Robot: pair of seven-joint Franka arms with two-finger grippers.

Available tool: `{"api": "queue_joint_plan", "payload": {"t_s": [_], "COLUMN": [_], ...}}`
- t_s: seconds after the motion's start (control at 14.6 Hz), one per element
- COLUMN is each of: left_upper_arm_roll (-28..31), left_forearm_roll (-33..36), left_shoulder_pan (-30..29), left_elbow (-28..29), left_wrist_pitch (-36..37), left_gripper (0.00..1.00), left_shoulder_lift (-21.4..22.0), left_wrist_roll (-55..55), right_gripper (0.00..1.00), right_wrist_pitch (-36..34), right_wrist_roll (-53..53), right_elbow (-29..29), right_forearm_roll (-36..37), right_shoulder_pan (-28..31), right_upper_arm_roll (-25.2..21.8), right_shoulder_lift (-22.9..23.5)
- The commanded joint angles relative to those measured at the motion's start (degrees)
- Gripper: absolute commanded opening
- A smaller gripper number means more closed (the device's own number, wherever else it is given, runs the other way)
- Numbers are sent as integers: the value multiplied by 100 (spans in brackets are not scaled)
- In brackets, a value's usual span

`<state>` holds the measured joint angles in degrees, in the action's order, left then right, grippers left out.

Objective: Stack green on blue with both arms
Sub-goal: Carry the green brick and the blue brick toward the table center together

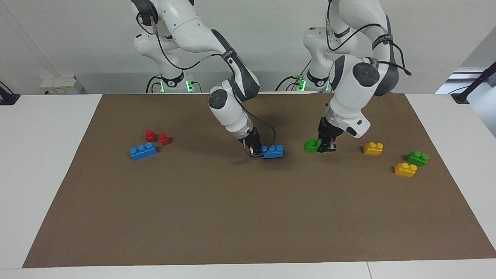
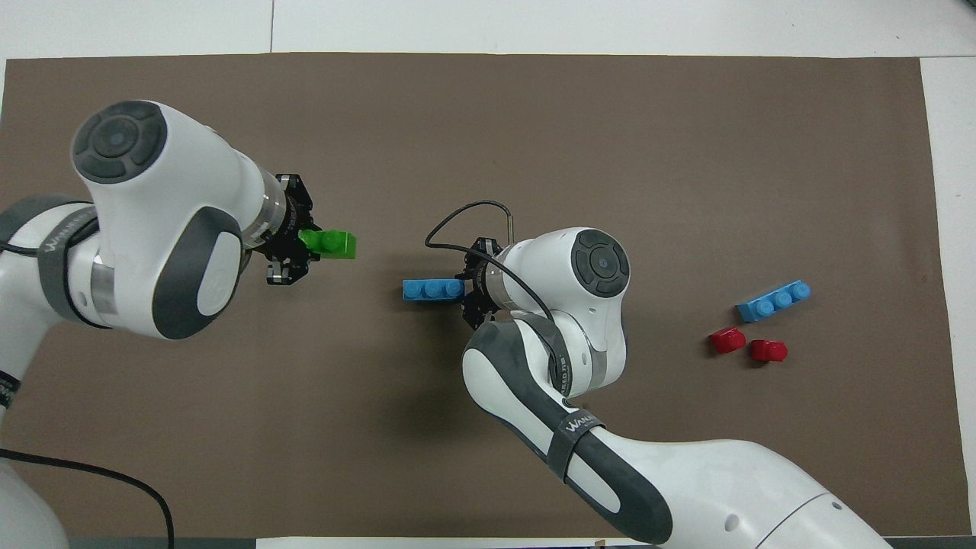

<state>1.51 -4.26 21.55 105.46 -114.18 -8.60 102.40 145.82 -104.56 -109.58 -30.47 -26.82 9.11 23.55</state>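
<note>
The left tool [image 1: 326, 146] pinches one end of the green brick [image 1: 311, 145], well above the worktop [image 1: 232, 217] near its middle. The right tool [image 1: 255, 150] pinches one end of the blue brick [image 1: 273, 151], which is held just above the worktop, close beside the green one, toward the right arm's end. So both bricks look grabbed. Pushing green down onto blue's bumps is not yet done. The stacking is all still left to do.
</note>
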Motion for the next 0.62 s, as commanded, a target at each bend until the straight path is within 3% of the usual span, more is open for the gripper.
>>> {"api": "queue_joint_plan", "payload": {"t_s": [0.0,0.34,0.55], "left_upper_arm_roll": [95,86,86], "left_forearm_roll": [267,715,734], "left_shoulder_pan": [516,1078,1281], "left_elbow": [816,1161,1214], "left_wrist_pitch": [-674,-1019,-1150], "left_gripper": [0,0,0], "left_shoulder_lift": [455,482,412], "left_wrist_roll": [883,2554,2854], "right_gripper": [0,0,0], "right_wrist_pitch": [122,140,253], "right_wrist_roll": [-126,-170,-170], "right_elbow": [-98,-213,-248], "right_forearm_roll": [-117,-38,-38], "right_shoulder_pan": [-33,-69,-69], "right_upper_arm_roll": [-32,-49,-49], "right_shoulder_lift": [-25,-17,-8]}}
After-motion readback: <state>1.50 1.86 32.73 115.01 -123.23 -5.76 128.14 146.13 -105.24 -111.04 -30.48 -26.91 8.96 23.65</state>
